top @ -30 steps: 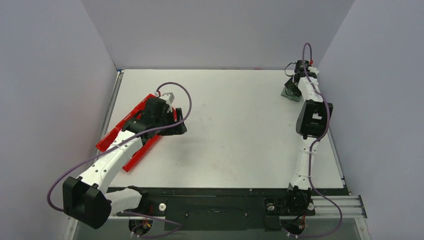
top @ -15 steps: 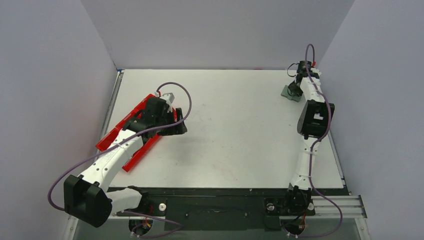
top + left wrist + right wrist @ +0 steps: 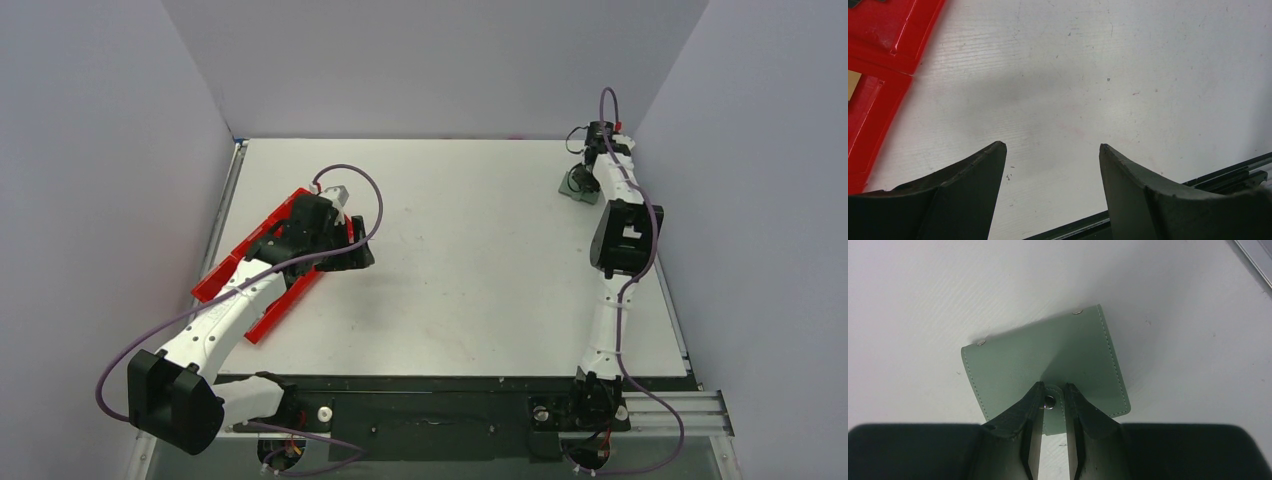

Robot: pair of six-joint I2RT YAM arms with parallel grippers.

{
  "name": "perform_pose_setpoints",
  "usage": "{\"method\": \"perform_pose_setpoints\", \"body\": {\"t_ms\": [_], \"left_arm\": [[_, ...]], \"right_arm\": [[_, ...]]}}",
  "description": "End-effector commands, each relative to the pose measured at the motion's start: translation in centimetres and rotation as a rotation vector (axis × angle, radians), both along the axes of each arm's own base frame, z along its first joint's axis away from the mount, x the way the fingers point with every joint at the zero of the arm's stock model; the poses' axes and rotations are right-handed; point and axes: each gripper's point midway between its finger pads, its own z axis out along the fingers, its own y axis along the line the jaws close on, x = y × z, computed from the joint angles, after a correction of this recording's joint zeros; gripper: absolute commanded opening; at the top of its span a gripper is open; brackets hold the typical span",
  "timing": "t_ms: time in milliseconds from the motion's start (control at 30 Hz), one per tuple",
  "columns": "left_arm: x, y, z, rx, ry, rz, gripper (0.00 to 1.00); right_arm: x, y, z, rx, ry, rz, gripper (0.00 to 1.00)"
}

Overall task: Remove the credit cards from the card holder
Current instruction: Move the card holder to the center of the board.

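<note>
Card holder (image 3: 572,187) shifted left, white table (image 3: 470,250), lilac walls (image 3: 430,60)

White table (image 3: 480,250): red tray (image 3: 212,283), card holder (image 3: 1048,360)

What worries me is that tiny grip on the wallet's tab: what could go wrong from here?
1. The right gripper seems to pinch only the small snap tab of the wallet, so it may slip off.
2. Nothing pins the wallet down: the left gripper hangs open far off by the red tray. A pull may lift or drag the whole wallet instead of unsnapping it.
</note>
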Motion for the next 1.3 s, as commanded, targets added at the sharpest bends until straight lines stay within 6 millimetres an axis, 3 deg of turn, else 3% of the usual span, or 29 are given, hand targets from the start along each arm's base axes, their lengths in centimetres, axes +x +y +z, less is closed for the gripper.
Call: {"method": "perform_pose_setpoints", "body": {"t_ms": [0,167,433,533,733,933,1133,1267], "left_arm": [[0.9,-0.3,0.8,-0.034,-0.048,0.002,0.66],[0.8,-0.3,0.8,-0.038,-0.048,0.002,0.66],[0.8,-0.3,0.8,-0.045,-0.045,0.003,0.66],[0.8,-0.4,0.9,-0.047,-0.044,0.003,0.66],[0.9,-0.6,1.2,-0.061,-0.047,0.003,0.66],[0.9,-0.7,1.5,-0.072,-0.05,0.001,0.66],[1.0,-1.3,1.8,-0.114,-0.052,0.011,0.66],[1.0,-1.4,1.1,-0.136,-0.031,0.047,0.66]], "right_arm": [[-3.8,2.6,-2.9,0.02,0.19,0.068,0.17],[-4.8,3.8,-3.1,0.022,0.231,0.109,0.13],[-7.4,7.4,-3.2,0.028,0.3,0.217,0.1],[-8.3,8.2,-2.1,0.023,0.305,0.253,0.09],[-11.4,12.5,-1.8,0.034,0.357,0.376,0.07],[-15.6,17.4,-2.2,0.007,0.403,0.499,0.04],[-21.5,23.5,-4.3,0.034,0.413,0.625,0.04],[-25.7,28.6,-4.1,0.019,0.39,0.78,0.04]]}}
